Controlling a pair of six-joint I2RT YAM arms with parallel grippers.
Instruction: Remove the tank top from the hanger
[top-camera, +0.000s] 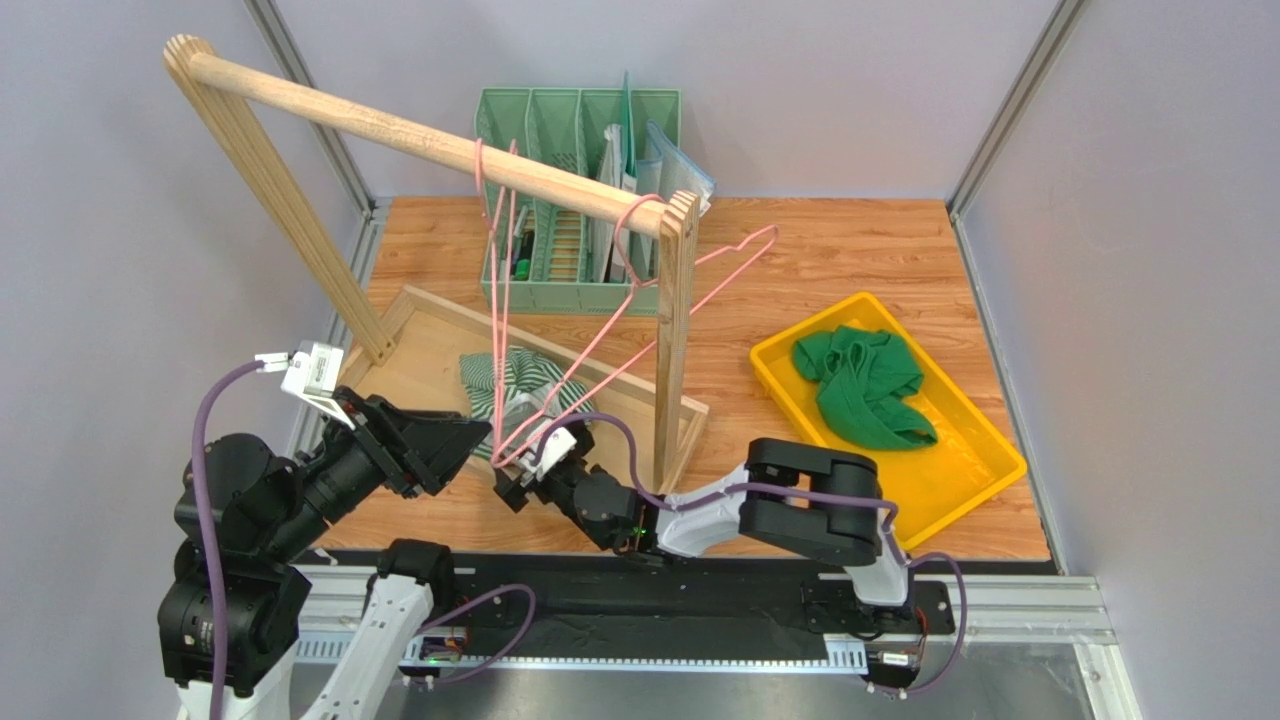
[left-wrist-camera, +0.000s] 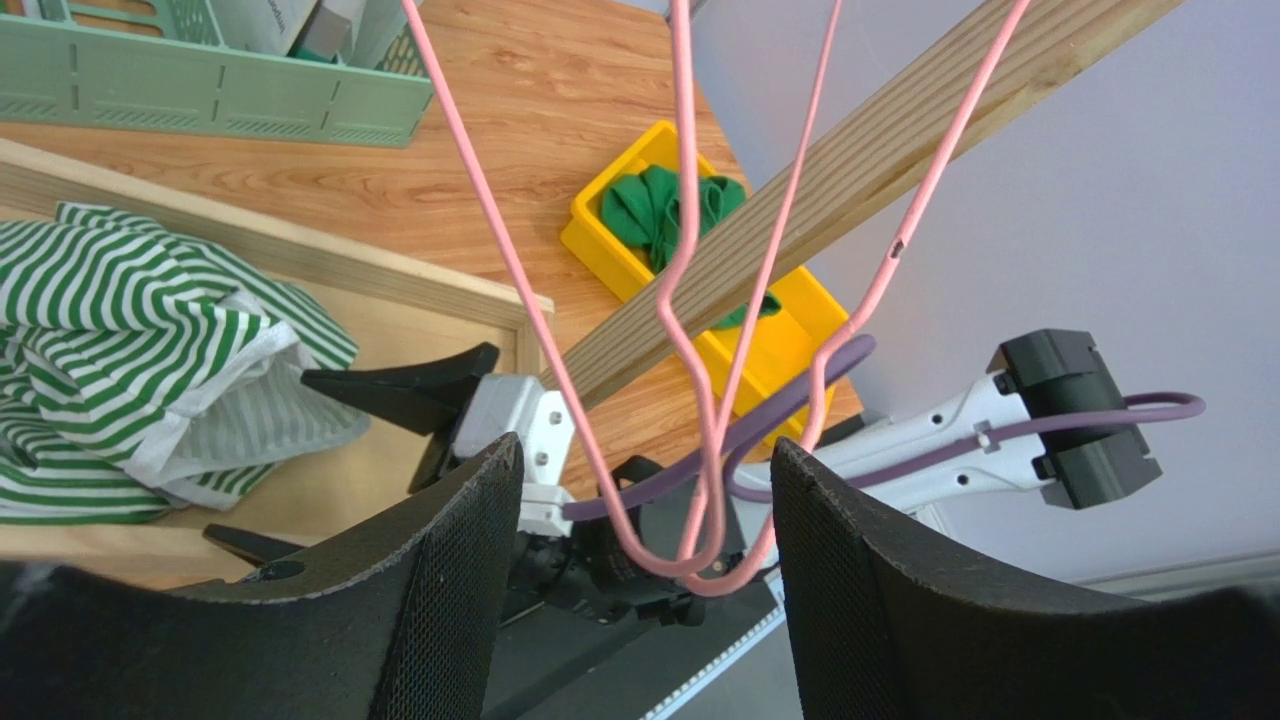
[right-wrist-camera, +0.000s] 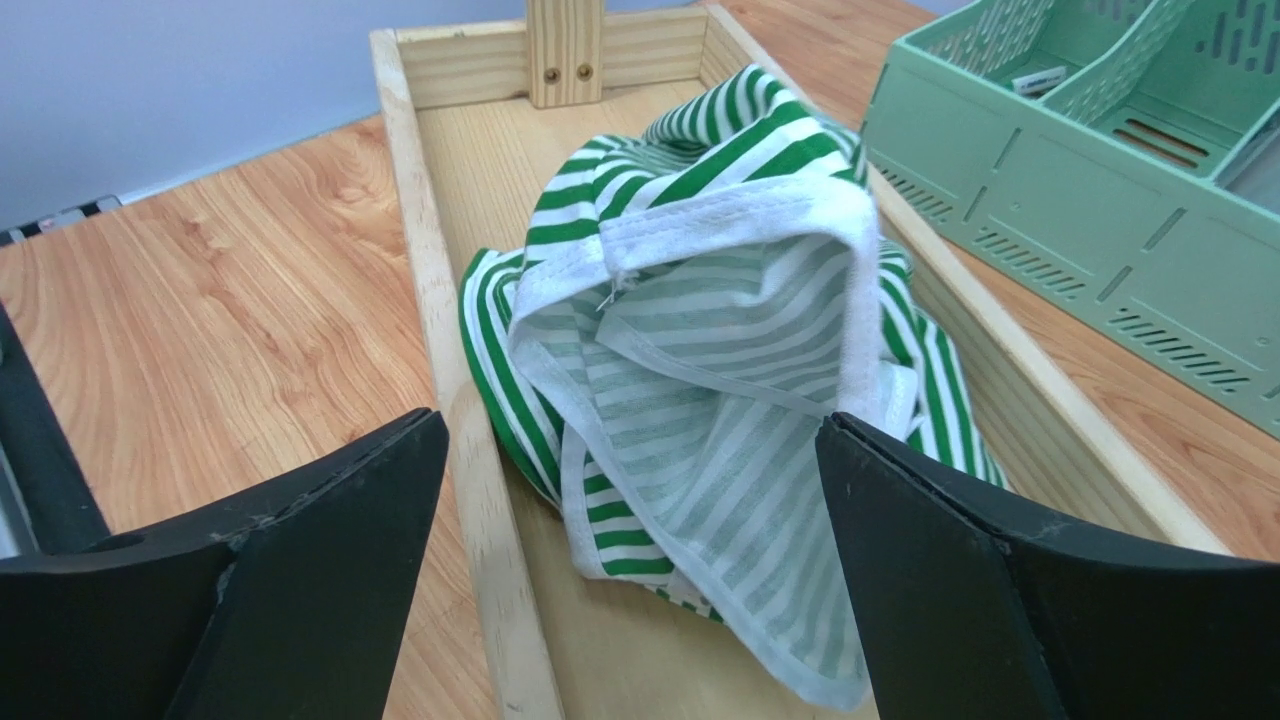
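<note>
Tank top (right-wrist-camera: 691, 360) heaped in tray (right-wrist-camera: 436, 255), right tool (right-wrist-camera: 631, 425) wide open, empty, left tool (left-wrist-camera: 643, 447) parted around hanger (left-wrist-camera: 661, 567)

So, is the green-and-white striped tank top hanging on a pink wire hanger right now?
No, the green-and-white striped tank top lies crumpled on the floor of the shallow wooden tray.
</note>
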